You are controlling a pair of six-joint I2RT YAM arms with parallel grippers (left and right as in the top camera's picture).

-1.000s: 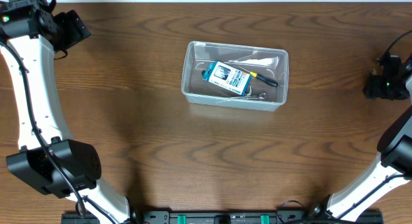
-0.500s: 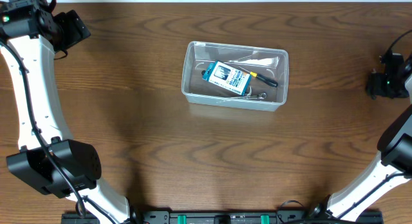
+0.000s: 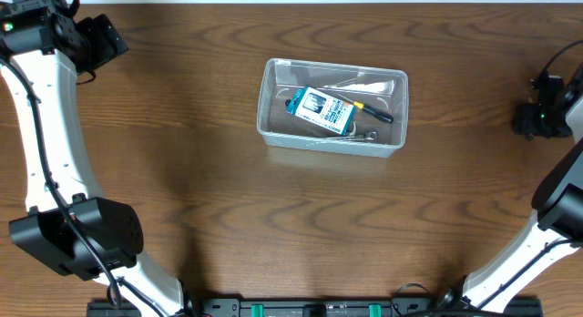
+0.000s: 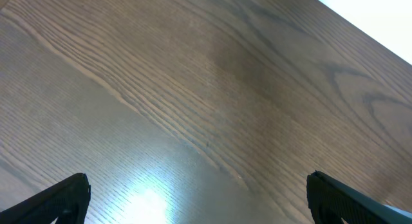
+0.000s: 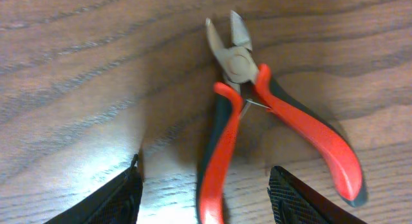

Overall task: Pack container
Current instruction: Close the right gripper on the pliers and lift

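The container (image 3: 271, 106), a clear tub, stands in the middle of the table. It holds a blue-and-white pack (image 3: 323, 110), a black-handled screwdriver (image 3: 373, 110) and a small wrench (image 3: 361, 135). Red-handled pliers (image 5: 235, 63) lie flat on the wood in the right wrist view. My right gripper (image 5: 207, 192) is open just over them, one red handle (image 5: 219, 153) between its fingers, neither pad touching it. From overhead that gripper (image 3: 536, 117) sits at the right edge and hides the pliers. My left gripper (image 4: 206, 205) is wide open over bare wood at the far left corner (image 3: 102, 39).
The pliers' second handle (image 5: 322, 143) runs outside my right finger (image 5: 296, 198). The white table edge (image 4: 386, 18) lies close beyond the left gripper. Both arm bases (image 3: 82, 235) stand at the near corners.
The right wrist has shifted and turned slightly at the table's right edge. The left arm, the container and its contents have not moved.
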